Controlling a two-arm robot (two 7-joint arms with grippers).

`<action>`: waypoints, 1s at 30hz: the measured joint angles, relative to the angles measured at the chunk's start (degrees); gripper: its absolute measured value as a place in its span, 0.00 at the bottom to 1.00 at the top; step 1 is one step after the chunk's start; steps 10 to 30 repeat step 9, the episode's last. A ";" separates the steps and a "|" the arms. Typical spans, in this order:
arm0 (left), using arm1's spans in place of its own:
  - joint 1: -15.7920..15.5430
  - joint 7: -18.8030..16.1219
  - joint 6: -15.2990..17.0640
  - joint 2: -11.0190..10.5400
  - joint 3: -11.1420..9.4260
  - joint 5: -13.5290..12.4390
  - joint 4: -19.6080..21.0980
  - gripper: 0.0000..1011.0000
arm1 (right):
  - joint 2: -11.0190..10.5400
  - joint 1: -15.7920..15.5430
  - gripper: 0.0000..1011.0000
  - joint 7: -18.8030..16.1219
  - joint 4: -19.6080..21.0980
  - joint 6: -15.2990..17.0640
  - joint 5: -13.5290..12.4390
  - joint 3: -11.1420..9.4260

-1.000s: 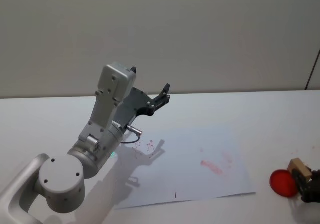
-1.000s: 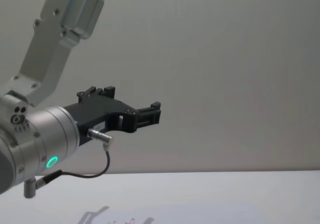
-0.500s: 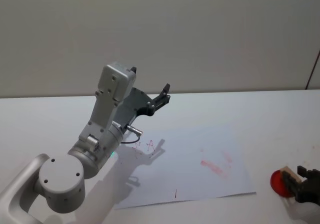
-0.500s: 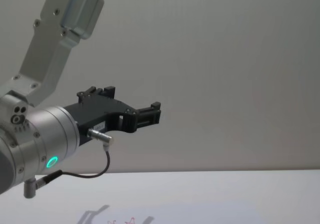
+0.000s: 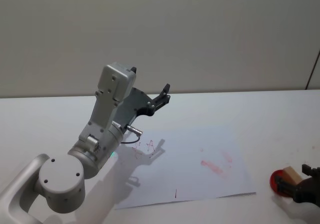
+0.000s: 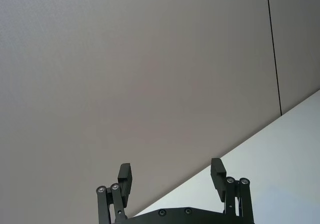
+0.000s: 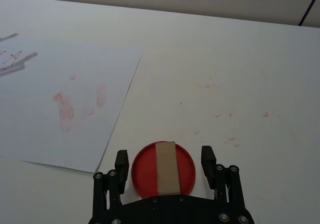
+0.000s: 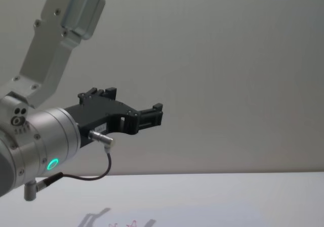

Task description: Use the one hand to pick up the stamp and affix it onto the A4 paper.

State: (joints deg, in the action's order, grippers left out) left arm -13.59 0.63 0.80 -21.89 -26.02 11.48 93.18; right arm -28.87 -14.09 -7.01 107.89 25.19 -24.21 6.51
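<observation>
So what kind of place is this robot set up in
Probably a bare robot test lab: a plain white table, a blank grey wall, and just a thin white paper sheet with red ink marks.

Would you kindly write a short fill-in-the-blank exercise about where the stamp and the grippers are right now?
1. The stamp lies on a round ____ ink pad.
2. The right gripper has its fingers ____, one on each side of the stamp.
3. The left gripper is held ____ the table.
4. The A4 paper bears ____ ink marks.

Missing words: red; open; above; red
</observation>
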 joint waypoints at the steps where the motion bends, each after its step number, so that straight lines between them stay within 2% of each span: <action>1: 0.00 0.00 0.00 0.00 0.00 0.00 0.00 0.99 | 0.01 0.03 0.87 -0.02 -0.01 0.01 0.02 0.01; 6: 0.00 0.00 0.00 0.00 0.00 0.00 0.00 0.99 | 0.05 0.15 0.99 -0.10 -0.11 0.08 0.13 0.06; 30: 0.00 0.00 0.00 0.00 0.00 0.00 0.00 0.99 | 0.06 0.18 0.99 -0.13 -0.14 0.10 0.16 0.08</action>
